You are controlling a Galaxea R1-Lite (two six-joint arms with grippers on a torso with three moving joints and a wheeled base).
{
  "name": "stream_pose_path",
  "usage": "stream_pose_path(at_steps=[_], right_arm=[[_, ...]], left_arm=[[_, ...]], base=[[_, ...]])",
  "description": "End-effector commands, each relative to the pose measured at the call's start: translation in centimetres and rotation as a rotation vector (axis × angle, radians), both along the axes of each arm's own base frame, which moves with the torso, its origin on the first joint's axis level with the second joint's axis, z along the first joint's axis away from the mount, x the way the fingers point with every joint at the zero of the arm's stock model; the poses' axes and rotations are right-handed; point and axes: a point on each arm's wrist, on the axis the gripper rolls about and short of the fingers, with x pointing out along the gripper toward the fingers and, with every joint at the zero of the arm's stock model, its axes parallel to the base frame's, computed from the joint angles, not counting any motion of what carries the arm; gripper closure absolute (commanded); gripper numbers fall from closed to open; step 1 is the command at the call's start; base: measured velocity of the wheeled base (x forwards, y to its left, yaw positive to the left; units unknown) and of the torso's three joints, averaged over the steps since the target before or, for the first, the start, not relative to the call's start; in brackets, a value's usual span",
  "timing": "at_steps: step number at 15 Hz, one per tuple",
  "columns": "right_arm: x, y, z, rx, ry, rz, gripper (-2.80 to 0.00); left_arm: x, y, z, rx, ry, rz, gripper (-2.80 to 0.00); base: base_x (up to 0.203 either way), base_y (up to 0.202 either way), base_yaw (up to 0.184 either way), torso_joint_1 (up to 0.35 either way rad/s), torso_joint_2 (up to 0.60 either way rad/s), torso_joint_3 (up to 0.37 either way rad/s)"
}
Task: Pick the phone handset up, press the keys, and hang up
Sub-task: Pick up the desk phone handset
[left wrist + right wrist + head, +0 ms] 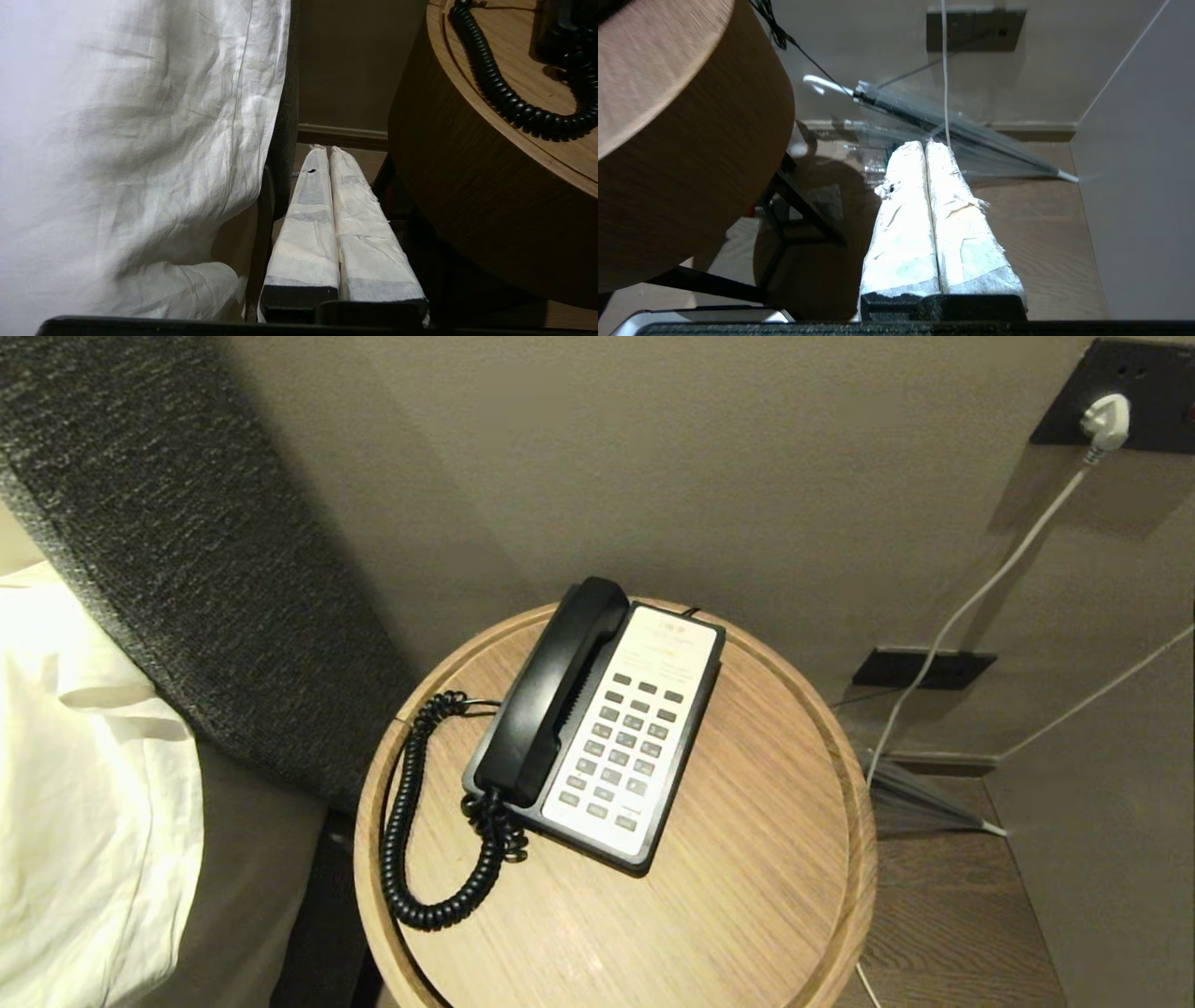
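Handset cradled; we had not reached yet.
Both our grippers, left gripper (331, 150) and right gripper (924, 145), hung pressed together, empty; opening wide across the phone handset (553, 693) mid-span seemed wisest.

Left gripper (331, 151) hangs low, fingers pressed together, pointing to 12 o'clock; right gripper (924, 145) likewise

Phone handset (553, 689) rests on phone base (624, 737), left side, on table (747, 877).

A round wooden bench (766, 859) stood against a beige wall (709, 476); at nine o'clock lay a white-sheeted bed (84, 803), at three o'clock wood floor (943, 915).
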Motion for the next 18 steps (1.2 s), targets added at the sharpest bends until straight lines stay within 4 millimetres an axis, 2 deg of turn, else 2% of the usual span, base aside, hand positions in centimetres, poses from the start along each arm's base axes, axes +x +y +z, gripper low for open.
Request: stream_pose_path(at_steps=[1, 11, 13, 16, 18], right_arm=[[0.2, 0.0, -0.6, 0.000, 0.020, 0.000, 0.00], [0.2, 0.0, -0.6, 0.000, 0.020, 0.000, 0.00], [0.2, 0.0, -0.6, 0.000, 0.020, 0.000, 0.00], [0.2, 0.0, -0.6, 0.000, 0.020, 0.000, 0.00], [0.2, 0.0, -0.6, 0.000, 0.020, 0.000, 0.00]], left_arm=[[0.3, 0.0, -1.1, -0.001, 0.039, 0.000, 0.00], [0.3, 0.0, -1.1, 0.030, 0.042, 0.001, 0.00], [0.2, 0.0, -0.6, 0.052, 0.020, 0.001, 0.00], [-2.0, -0.1, 4.0, 0.079, -0.043, -0.037, 0.00], [-3.2, -0.2, 7.3, 0.082, 0.025, -0.082, 0.00]], base=[[0.000, 0.000, 0.000, -0.002, 0.00, -0.193], [0.000, 0.000, 0.000, 0.001, 0.00, -0.021], [0.000, 0.000, 0.000, 0.000, 0.00, 0.000], [0.000, 0.000, 0.000, 0.000, 0.00, 0.000], [0.000, 0.000, 0.000, 0.000, 0.00, 0.000]])
